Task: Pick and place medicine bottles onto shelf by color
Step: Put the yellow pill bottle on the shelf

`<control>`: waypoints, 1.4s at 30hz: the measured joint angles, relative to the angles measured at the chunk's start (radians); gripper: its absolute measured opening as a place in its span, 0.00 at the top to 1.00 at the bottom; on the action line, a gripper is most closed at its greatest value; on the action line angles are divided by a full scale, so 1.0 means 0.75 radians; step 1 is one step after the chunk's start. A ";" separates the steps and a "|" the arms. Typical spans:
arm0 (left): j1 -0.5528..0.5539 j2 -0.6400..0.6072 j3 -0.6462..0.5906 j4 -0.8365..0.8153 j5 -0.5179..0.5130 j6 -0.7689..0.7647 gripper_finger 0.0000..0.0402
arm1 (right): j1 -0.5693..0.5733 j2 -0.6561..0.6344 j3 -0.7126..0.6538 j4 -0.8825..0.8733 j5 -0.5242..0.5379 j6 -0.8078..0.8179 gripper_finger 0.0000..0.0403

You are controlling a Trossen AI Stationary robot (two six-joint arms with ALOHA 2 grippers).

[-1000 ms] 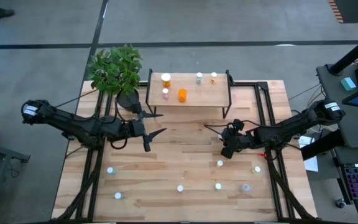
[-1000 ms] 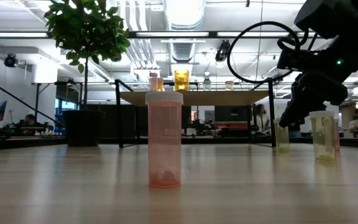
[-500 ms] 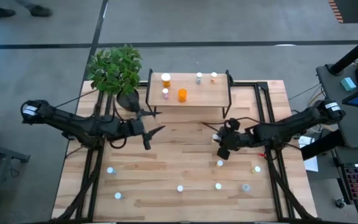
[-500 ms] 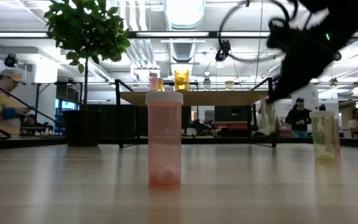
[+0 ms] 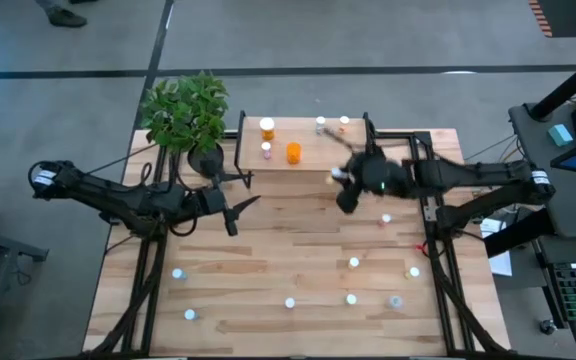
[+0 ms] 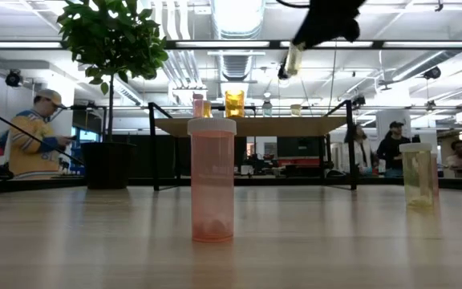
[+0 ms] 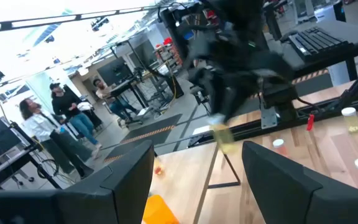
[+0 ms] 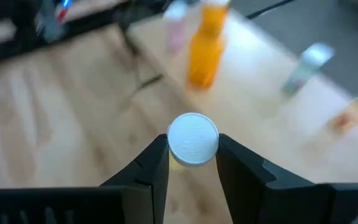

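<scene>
Right gripper, centre-right of the high view at the front edge of the small light-wood shelf with black legs: jaws clamped on a pale yellowish white-capped medicine bottle, held in the air. Left gripper, left of centre: jaws spread, empty. Large orange bottle stands on the shelf. Pink bottle stands on the wooden tabletop.

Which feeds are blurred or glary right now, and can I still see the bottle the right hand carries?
Right wrist view: the white-capped bottle between the right hand's fingers is sharp, while the shelf beyond is blurred. Left wrist view: the right arm is smeared. Low view: ceiling lights glare behind the carried bottle, yet its outline shows; the near pink bottle is crisp.
</scene>
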 joint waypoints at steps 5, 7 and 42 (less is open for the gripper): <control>0.000 0.000 0.000 -0.002 0.000 0.000 0.43 | -0.181 0.069 0.131 -0.007 -0.120 -0.127 0.73; 0.000 0.001 0.000 -0.003 -0.001 0.001 0.43 | -0.252 0.125 0.177 -0.015 -0.190 -0.165 0.73; 0.000 0.001 -0.001 0.000 -0.071 0.025 0.43 | -0.563 0.535 0.379 -0.064 -0.229 -0.224 0.73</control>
